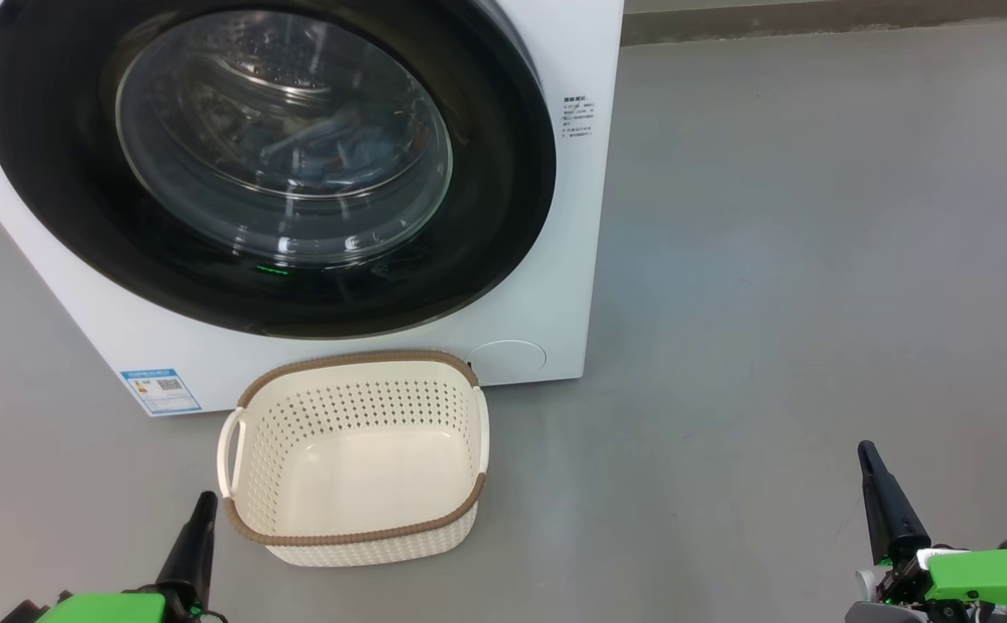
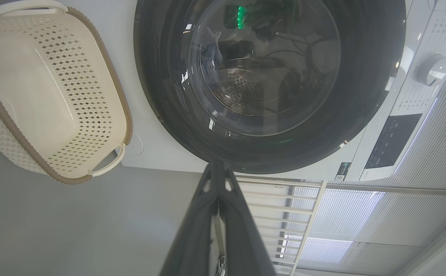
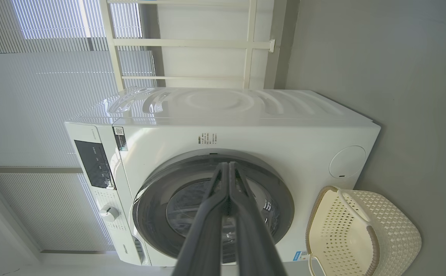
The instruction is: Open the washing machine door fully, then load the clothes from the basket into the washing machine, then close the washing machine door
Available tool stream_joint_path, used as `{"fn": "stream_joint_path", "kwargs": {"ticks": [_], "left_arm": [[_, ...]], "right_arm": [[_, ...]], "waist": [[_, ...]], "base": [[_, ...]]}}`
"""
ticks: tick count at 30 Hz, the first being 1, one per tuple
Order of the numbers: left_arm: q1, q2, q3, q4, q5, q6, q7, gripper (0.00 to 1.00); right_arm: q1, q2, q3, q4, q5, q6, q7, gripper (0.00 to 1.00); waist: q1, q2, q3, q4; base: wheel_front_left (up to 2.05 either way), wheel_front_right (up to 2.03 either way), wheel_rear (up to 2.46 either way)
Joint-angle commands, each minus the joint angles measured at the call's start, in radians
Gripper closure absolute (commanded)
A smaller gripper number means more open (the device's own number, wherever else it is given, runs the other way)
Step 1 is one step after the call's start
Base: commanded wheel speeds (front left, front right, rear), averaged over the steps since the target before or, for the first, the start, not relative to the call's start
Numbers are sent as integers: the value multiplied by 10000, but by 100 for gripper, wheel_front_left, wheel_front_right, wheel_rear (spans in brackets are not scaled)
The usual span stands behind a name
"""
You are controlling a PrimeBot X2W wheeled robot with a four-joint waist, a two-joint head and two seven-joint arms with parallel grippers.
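Since the left claw sits low at the left with its two dark fingers pressed together on nothing, it carries no load. Just to its right and a little ahead stands the basket, upright on the floor, its cream bottom bare, with no garment in it. Ahead of that claw and further right rises the washing machine. The basket is touching its front or just short of it; I cannot tell which. The washing machine door lies flush against the white front, shut as far as I can judge. Through its glass bowl a patch of light blue cloth, most likely the clothes, shows inside the drum. Well to the right, across bare grey floor, the right claw points up, likewise closed and empty, with the machine ahead of it and to its left. By my reading the loading and the closing are done. Only the latch remains unconfirmed, as it is hidden.
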Motion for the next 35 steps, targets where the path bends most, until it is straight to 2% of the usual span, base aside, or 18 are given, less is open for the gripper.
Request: {"fn": "stream_joint_path", "kwargs": {"ticks": [1,35], "left_arm": [[-410,254,340,-190,-85,-100,59,100],[-410,254,340,-191,-85,-100,59,100]], "right_arm": [[-397,-27,220,-246,-90,-11,61,100],[-399,-14,201,-245,-106,-11,76,100]], "waist": [[0,0,0,0],[0,0,0,0]], "base": [[0,0,0],[0,0,0]]}}
